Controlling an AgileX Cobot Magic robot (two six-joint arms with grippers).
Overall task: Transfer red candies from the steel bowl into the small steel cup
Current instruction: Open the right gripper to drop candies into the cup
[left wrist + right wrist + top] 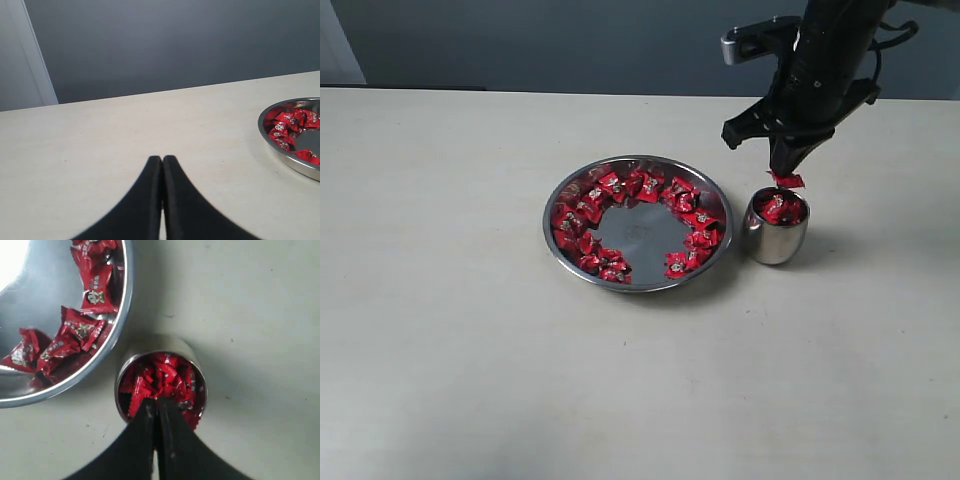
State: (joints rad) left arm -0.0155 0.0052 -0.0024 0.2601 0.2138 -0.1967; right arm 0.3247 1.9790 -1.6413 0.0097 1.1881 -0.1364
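The steel bowl (642, 236) holds a ring of red candies (588, 205); the small steel cup (775, 246) holds more. The right claw (786, 171) grips one candy (787, 181) above it; the left claw (162, 160) is closed and empty.

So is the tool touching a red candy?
Touching. The exterior view shows the right tool pinching one red candy just above the small steel cup.

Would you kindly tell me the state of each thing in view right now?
steel bowl: upright, red candies ringing its bare centre.
small steel cup: upright, nearly full of candies.
right pincer: shut on one red candy above the cup.
left pincer: shut, empty.
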